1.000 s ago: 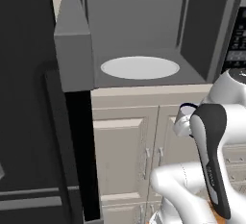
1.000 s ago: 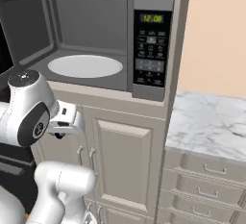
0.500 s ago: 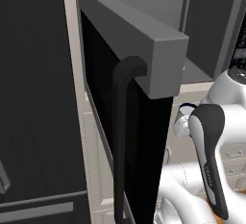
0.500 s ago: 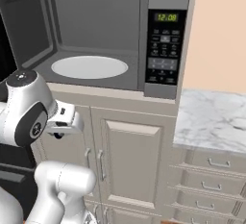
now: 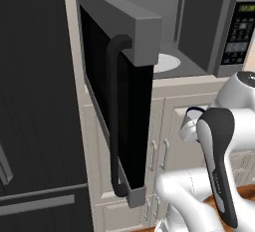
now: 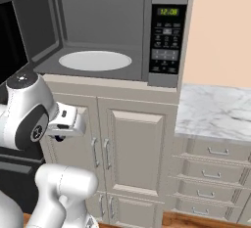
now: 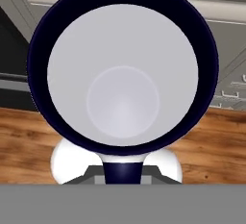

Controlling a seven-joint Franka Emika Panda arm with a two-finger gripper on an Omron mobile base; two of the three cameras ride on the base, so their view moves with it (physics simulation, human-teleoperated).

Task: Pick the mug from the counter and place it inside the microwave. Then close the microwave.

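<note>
Mug [image 7: 123,69], dark blue rim, pale inside, clamped in gripper [image 7: 123,170] fingers.

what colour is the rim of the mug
Dark navy blue around a pale grey inside; the mug shows best in the hand view.

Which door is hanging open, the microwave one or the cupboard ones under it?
The microwave door is open: it swings out to the left on its hinge, so you see the white plate inside. The beige cupboard doors below sit flat and shut.
</note>
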